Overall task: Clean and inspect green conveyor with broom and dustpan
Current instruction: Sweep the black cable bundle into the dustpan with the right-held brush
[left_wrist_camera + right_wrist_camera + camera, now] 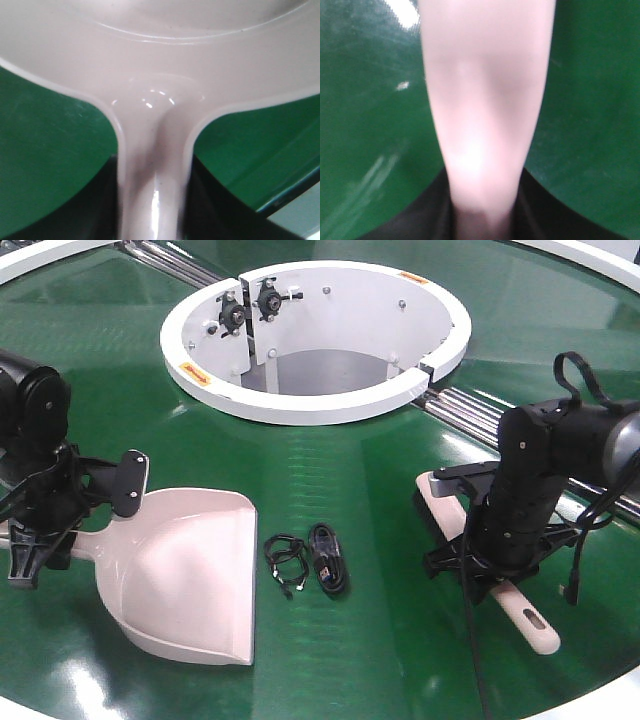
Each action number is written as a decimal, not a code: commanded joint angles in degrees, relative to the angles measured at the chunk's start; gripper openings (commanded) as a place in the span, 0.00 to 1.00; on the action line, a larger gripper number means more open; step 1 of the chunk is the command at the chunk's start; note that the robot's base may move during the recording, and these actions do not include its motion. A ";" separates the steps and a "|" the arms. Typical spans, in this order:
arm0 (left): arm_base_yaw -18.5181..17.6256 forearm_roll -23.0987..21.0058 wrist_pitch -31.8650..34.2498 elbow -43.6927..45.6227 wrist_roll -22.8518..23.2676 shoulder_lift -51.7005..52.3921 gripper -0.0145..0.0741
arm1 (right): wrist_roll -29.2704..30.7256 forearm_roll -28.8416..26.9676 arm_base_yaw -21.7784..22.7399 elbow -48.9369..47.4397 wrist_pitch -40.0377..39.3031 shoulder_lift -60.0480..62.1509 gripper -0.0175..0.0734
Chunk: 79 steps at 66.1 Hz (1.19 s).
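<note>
Dustpan gripped by left fingers, broom gripped by right fingers, cables between

Count, front view:
- 1 green conveyor, w/ 1 white ring at ctr.
- 1 dustpan.
- 1 broom.
- 2 robot arms, so 2 tools: left tool, right tool.
- 2 black cable bundles on the belt: 1 thin cable, 1 thick cable.
- 2 black hubs on the ring's inner wall.
- 2 orange labels on the ring's top face.
- 2 silver rail sets: 1 at right, 1 upper left. No. of bars per set unclear.
</note>
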State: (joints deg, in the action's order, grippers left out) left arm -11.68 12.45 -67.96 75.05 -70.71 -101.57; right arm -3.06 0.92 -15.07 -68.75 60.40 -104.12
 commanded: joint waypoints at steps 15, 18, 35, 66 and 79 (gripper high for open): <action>-0.48 -0.31 -0.50 1.57 0.17 2.57 0.15 | -1.60 -3.89 -1.90 -1.59 5.15 8.25 0.19; -0.48 -0.31 -0.50 1.57 0.17 2.57 0.15 | -3.07 -3.82 -3.09 -1.59 5.41 8.59 0.19; -0.48 -0.31 -0.50 1.57 0.17 2.57 0.15 | -10.11 -0.92 -11.83 -2.85 7.33 6.28 0.19; -0.48 -0.31 -0.50 1.57 0.17 2.57 0.15 | -15.95 -0.47 -13.95 -11.81 13.58 -1.47 0.19; -0.48 -0.31 -0.50 1.57 0.17 2.57 0.15 | -16.69 0.20 -17.36 -13.54 13.58 -3.97 0.19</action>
State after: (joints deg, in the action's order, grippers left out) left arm -11.68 12.40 -68.02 75.05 -70.71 -101.57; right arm -19.50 0.60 -31.05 -79.94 69.53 -109.65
